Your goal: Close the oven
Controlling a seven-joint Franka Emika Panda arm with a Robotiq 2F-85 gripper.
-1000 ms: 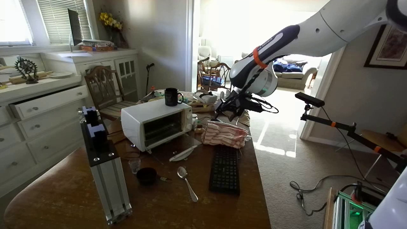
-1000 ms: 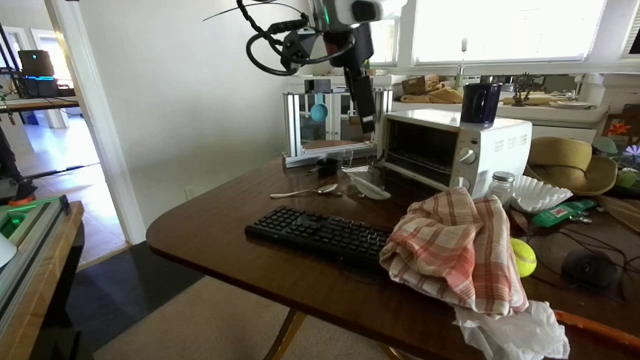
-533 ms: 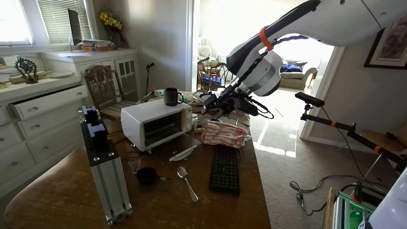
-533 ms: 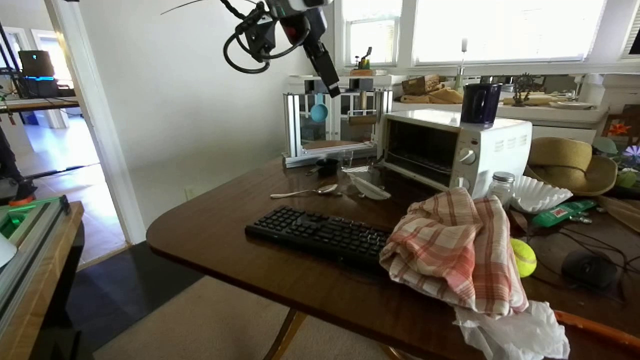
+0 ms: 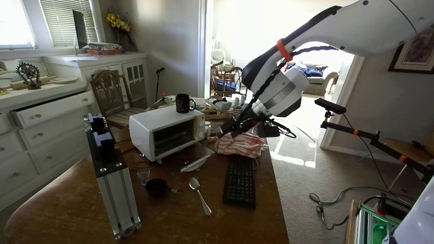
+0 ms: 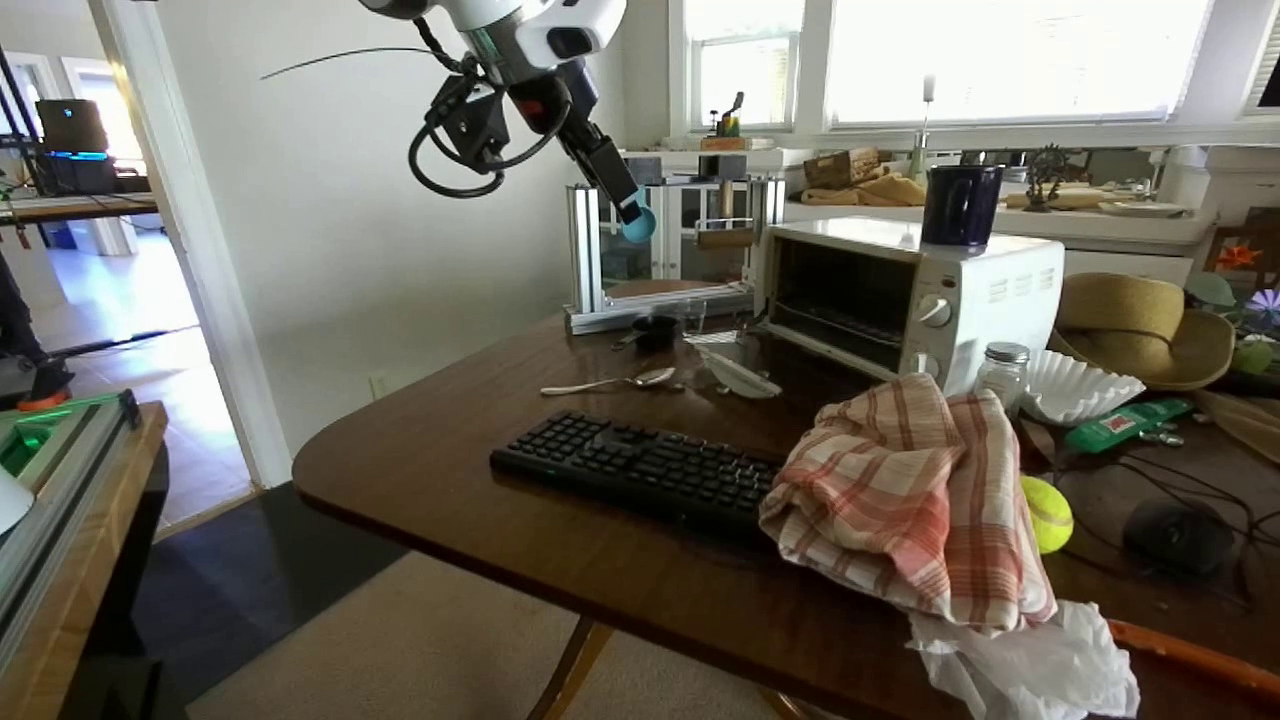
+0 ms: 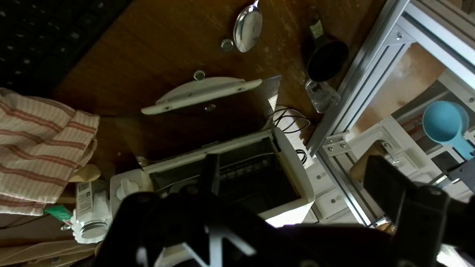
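So the small white boxy countertop toaster oven (image 5: 162, 117) is sitting on the brown wooden table (image 6: 420, 440) with its dark see-through glass door (image 7: 202, 124) folded way down out front. The long white handle (image 5: 196, 164) is out at the door's free edge, and you can see straight inside. A dark mug with a loop handle (image 6: 962, 205) stands upright on the oven's top.

The black two-fingered gripper (image 5: 227, 134) hangs tilted in the air, apart from the oven, and in the wrist view its dark fingers (image 7: 386, 181) are spread wide. That view is pretty murky, so I can't really say where the glass pane ends on the shadowy side.

Other stuff on the table: a red-and-white striped cloth (image 6: 900, 500) bunched up at one end of a black keyboard (image 6: 630, 460), a shiny metal spoon (image 5: 195, 184), and a small black cup with a handle (image 5: 156, 187) just beside a little clear glass (image 5: 143, 176). A clear jar with a metal lid (image 6: 1003, 375) sits by the oven's white round knobs (image 6: 935, 311). By the opposite end stands a silver metal frame with a black top (image 5: 117, 193), and a light-blue round scoop (image 7: 443, 120) hangs at it.
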